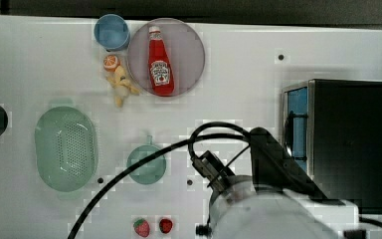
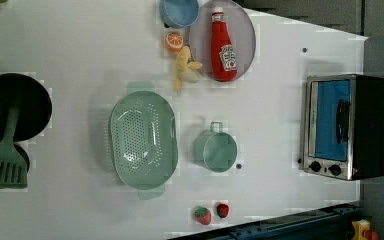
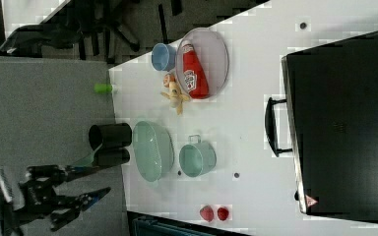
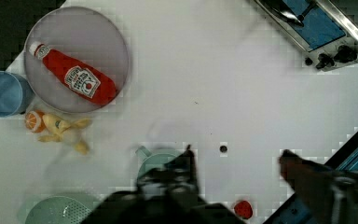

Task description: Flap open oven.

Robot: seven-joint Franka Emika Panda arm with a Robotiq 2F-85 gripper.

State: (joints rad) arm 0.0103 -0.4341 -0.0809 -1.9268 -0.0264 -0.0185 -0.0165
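Oven (image 2: 342,125) door shut, well apart from claw (image 4: 235,163); claw spread wide

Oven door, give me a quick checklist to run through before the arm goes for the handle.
1. Oven door shut, ready to flap open: ok.
2. Bar handle unobstructed: ok.
3. Table in front of the door free for it to swing down; small green pot sits well away: ok.
4. Gripper open, fingers spread: ok.
5. Gripper at the handle: not ok, it is over the table, apart from the oven.
6. Cable clear of the door: ok.
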